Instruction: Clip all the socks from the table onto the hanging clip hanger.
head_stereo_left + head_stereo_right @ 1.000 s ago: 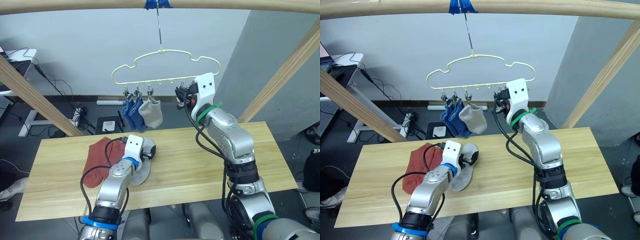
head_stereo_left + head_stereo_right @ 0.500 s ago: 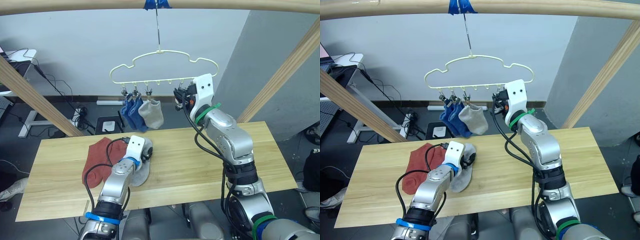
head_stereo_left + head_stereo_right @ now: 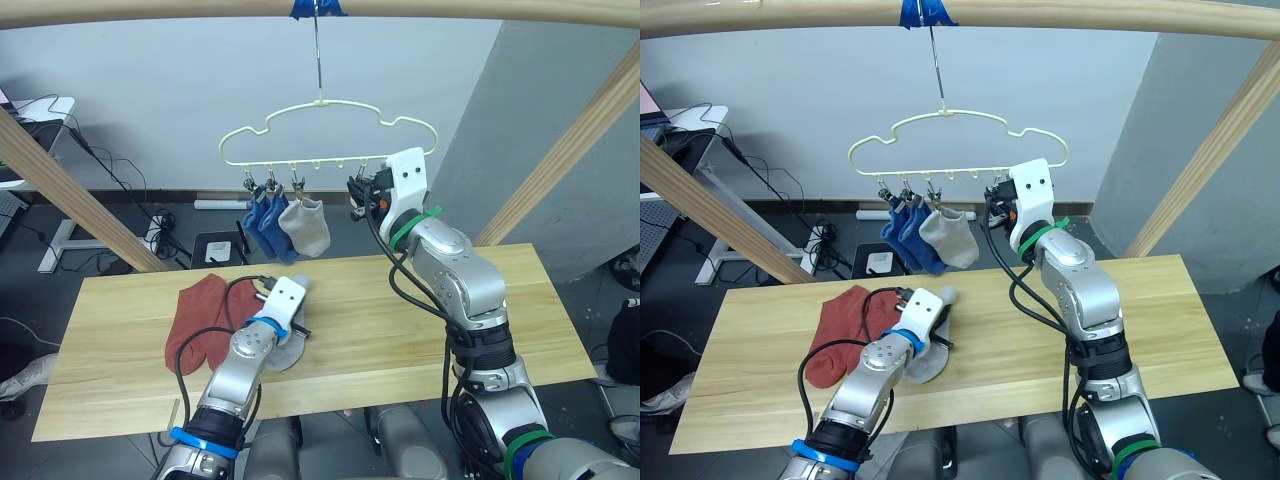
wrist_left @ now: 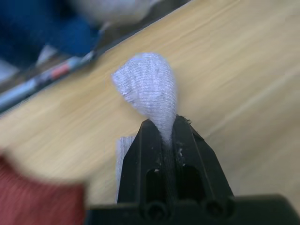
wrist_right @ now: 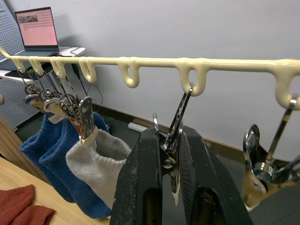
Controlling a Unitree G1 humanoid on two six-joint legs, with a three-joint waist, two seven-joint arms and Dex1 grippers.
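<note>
Already three socks hang from the clip hanger (image 3: 330, 130). Left gripper (image 4: 161, 129) pinches a grey sock (image 4: 150, 89) above the table (image 3: 400, 320) (two red socks (image 3: 195, 320) beside it). Right gripper (image 5: 164, 140) squeezes an empty clip (image 5: 176, 126).

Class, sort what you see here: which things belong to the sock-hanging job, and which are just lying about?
Belong to the job:
grey sock in left gripper
red socks
table
clip hanger
clip in right gripper
hung socks

Lying about:
laptop
floor cables
</note>
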